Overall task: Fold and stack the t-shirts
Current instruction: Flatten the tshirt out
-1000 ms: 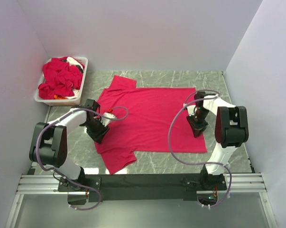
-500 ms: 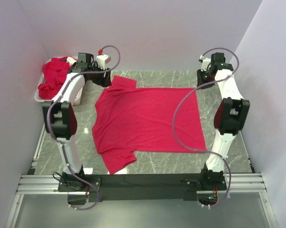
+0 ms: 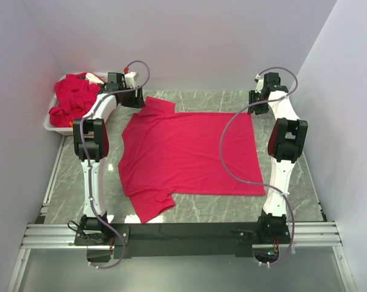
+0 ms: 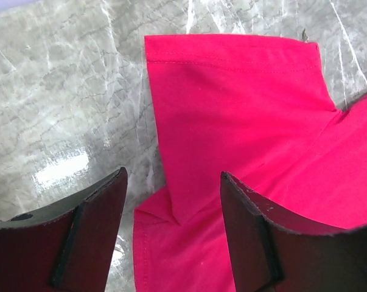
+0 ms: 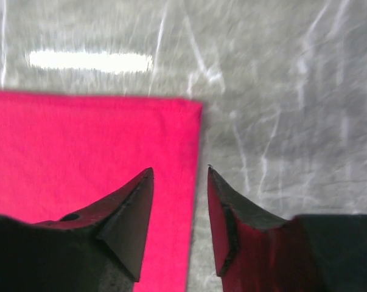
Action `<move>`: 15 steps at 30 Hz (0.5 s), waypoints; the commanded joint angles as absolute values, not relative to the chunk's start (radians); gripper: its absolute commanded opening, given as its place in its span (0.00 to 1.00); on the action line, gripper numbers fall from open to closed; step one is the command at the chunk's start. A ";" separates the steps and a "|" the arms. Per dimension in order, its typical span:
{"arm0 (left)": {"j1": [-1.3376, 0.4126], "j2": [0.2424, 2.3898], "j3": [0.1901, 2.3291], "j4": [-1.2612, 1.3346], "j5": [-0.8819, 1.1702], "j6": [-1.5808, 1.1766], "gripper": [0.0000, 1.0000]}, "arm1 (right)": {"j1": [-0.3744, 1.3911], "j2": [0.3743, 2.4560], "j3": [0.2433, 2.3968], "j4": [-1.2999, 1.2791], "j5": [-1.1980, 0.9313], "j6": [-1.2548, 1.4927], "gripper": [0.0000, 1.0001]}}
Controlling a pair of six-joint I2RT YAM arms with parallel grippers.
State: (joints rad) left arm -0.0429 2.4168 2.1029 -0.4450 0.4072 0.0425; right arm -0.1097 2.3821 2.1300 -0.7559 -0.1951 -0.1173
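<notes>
Hovering over a crimson t-shirt (image 3: 189,152) spread flat on the marble worktop (image 3: 201,210), my left pincer (image 4: 172,176) stands apart, empty, above the far sleeve (image 4: 232,91), my right pincer (image 5: 180,170) likewise above the far hem corner (image 5: 186,112). Thin, limp fabric; I'd pinch those edges.

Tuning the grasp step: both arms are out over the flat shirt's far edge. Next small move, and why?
Probably lower both sets of jaws straight down until they straddle the cloth edge. The t-shirt lies flat on the table. The left jaws stand open above its far sleeve, the right jaws open above its far hem corner, and neither seems to hold fabric.
</notes>
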 commanded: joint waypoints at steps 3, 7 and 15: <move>-0.045 2.382 2.085 -0.370 0.384 0.032 0.68 | -0.117 2.422 2.245 -0.682 -0.146 -0.055 0.51; -0.043 2.387 2.083 -0.371 0.356 0.040 0.69 | -0.115 2.513 2.371 -0.744 -0.173 -0.025 0.51; -0.043 2.433 2.157 -0.376 0.345 0.032 0.73 | -0.106 2.540 2.349 -0.775 -0.195 -0.006 0.56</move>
State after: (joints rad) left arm -0.0433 2.4210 2.1002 -0.4049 0.3546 0.0399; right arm -0.1101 2.5278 2.3352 -0.7536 -0.1856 -0.0254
